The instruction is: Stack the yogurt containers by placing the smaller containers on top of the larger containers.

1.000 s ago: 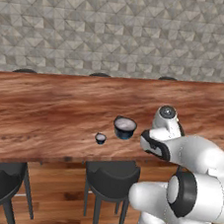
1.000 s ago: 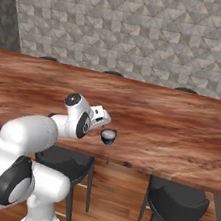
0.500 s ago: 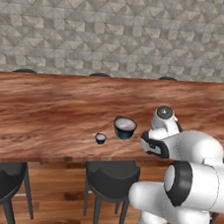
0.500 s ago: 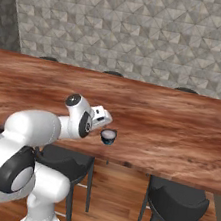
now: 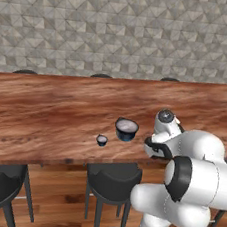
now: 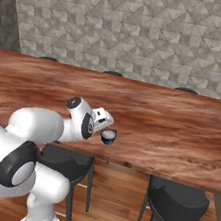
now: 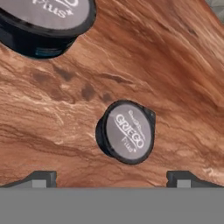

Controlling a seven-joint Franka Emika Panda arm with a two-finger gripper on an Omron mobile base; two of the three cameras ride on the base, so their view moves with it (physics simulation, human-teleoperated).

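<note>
My gripper (image 7: 116,178) is open, its two fingertips wide apart at either side. Between and just beyond them the medium yogurt container (image 7: 127,138), a dark-blue cup with a pale grey lid, stands on the wooden counter untouched. The widest container (image 7: 43,22) sits close beyond it. In the right base view my gripper (image 6: 105,125) hovers right beside the medium cup (image 6: 108,136), near the counter's front edge. In the left base view the widest cup (image 5: 126,129) and the tiny cup (image 5: 101,140) stand left of my hand, which hides the medium cup.
The long wooden counter (image 5: 44,117) runs across both base views under a grey tiled wall. Black stools (image 5: 114,176) (image 6: 175,193) stand under its front edge. The counter's edge (image 6: 125,160) lies just in front of the medium cup.
The arm's elbow and upper links have risen a little towards the hand. The hand itself has barely shifted, the jaws stay open and the cups have not moved.
</note>
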